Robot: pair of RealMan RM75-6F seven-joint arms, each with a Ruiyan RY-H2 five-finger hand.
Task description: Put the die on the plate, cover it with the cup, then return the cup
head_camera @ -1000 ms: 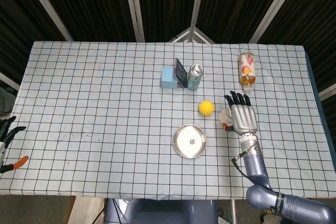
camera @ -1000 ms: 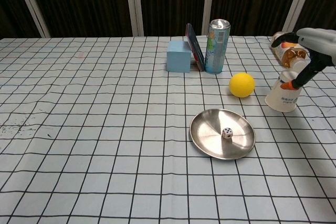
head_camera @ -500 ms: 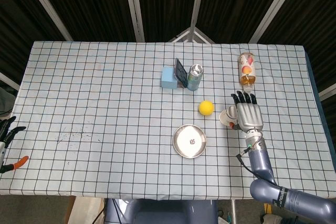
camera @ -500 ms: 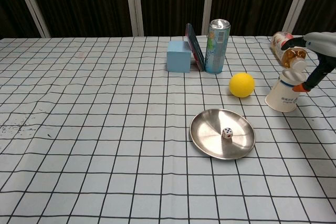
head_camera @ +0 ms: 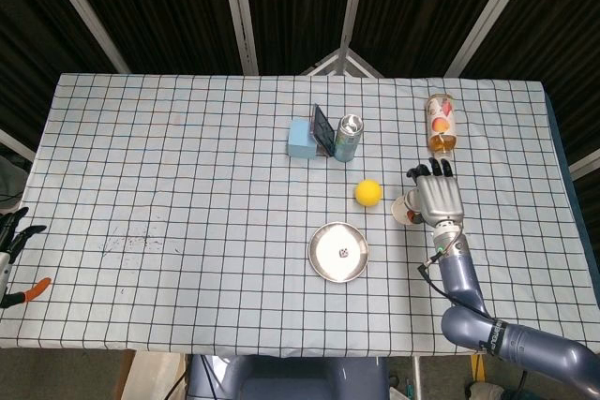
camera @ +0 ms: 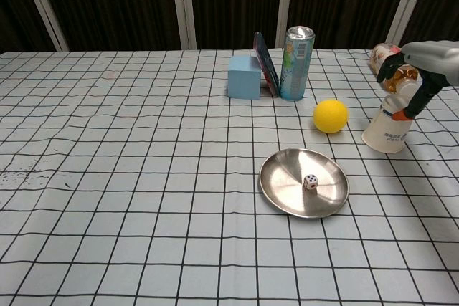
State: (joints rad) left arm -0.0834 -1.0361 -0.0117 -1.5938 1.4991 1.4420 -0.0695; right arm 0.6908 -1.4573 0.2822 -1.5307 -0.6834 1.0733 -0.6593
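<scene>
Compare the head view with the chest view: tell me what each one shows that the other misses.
Only the head view shows the whole checked tablecloth, the right forearm, and the left robot hand at the table's left edge with its orange-tipped thumb. Only the chest view shows the white paper cup side-on, mouth down under the right robot hand. Both show the white die on the round steel plate, the yellow ball, the tall drink can, the light blue box and the lying bottle.
</scene>
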